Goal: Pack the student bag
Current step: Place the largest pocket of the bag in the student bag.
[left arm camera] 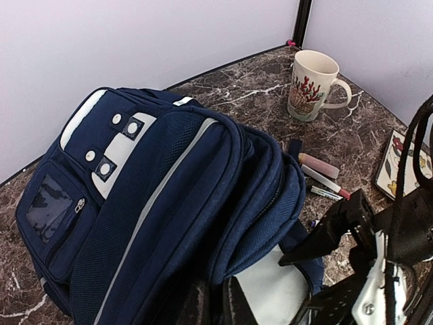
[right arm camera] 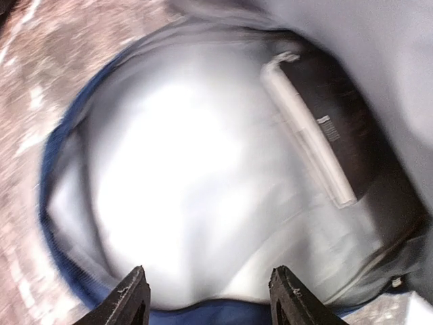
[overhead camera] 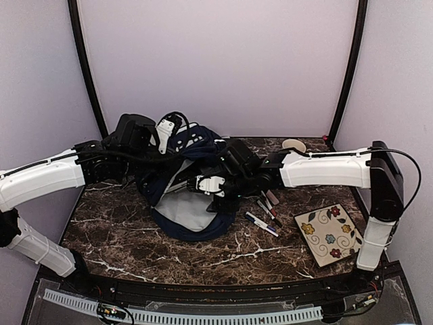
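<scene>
Right end effector [right arm camera: 210, 276] wide and empty over the open mouth of a large navy blue fabric backpack [left arm camera: 169, 183], left end effector [left arm camera: 215, 303] clamped on its rim, backpack mid dark marble bench [overhead camera: 135, 233].

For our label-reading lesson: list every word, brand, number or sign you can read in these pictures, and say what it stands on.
Nothing can be read in any view.
The dark book inside the student bag: small white print, too blurred to read.
The markers: any labels are too small to read.
The mug: a red plant picture, no words.
The flowered tile: flowers only, no words.
</scene>
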Available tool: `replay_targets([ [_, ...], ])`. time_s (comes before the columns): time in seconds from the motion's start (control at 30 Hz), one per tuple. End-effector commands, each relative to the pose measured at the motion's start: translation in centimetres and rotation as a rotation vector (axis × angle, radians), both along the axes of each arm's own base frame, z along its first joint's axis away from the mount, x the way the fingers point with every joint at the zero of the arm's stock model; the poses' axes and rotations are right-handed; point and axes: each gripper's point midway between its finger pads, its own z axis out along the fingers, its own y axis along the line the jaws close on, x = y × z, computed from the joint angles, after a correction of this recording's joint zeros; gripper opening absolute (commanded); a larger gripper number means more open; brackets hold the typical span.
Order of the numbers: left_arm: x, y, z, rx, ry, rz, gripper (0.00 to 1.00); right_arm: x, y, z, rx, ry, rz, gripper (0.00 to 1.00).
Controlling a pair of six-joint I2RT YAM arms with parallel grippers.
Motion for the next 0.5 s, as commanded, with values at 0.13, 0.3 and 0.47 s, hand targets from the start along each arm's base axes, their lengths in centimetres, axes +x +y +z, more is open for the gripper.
replay_targets([
  [0.13,-0.6,0.6,1.5,-0.010,-0.047,-0.006,0.00,-3.2,-5.0,1.2,0.002,0.264,0.012,0.60],
  [0.3,-1.4,-0.1,-0.2,-0.008,-0.012,-0.061,0.00,1.9,-8.9,2.4,0.129,0.276,-0.213,0.58],
  [0.47,-1.9,-0.9,-2.6,0.004,0.044,-0.107,0.00,3.8,-12.1,1.8,0.224,0.403,-0.325,0.58],
])
